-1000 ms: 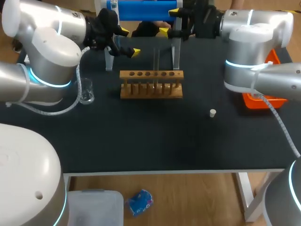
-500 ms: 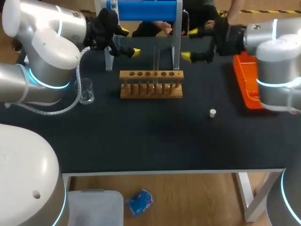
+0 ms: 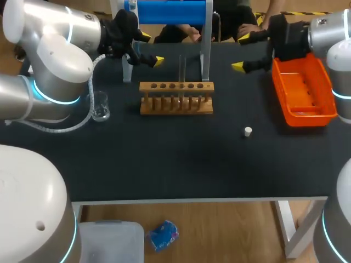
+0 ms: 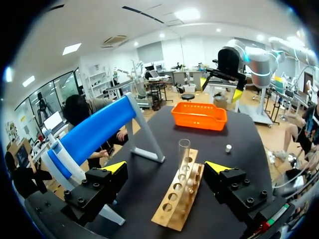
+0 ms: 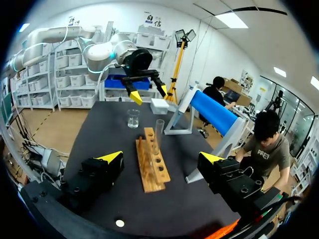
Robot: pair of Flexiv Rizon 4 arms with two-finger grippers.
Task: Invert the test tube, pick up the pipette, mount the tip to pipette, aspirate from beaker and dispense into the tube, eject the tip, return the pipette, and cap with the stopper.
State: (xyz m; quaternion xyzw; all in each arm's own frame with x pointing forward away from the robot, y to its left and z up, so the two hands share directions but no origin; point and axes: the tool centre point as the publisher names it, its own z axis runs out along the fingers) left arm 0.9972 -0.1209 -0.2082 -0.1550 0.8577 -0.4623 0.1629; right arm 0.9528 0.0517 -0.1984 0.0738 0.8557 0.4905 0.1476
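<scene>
A clear test tube (image 3: 181,68) stands upright in the wooden rack (image 3: 175,98) at the table's middle back. My left gripper (image 3: 151,48) hangs open in the air to the rack's back left; in its wrist view the gripper (image 4: 166,169) has the rack (image 4: 179,191) and tube (image 4: 184,154) ahead, between its spread fingers but apart from them. My right gripper (image 3: 241,52) is open and empty at the rack's back right; the right wrist view has its gripper (image 5: 160,158) facing the rack (image 5: 152,167). A small white stopper (image 3: 248,131) lies right of the rack. The glass beaker (image 3: 100,107) stands at the left.
An orange tray (image 3: 303,90) sits at the right edge, under my right arm. A blue cylinder on a grey frame (image 3: 167,10) stands behind the rack. The front half of the black table (image 3: 175,164) holds only the stopper.
My right arm has swung from behind the rack out to the right, uncovering the orange tray. The left arm, tube, beaker and stopper have kept still.
</scene>
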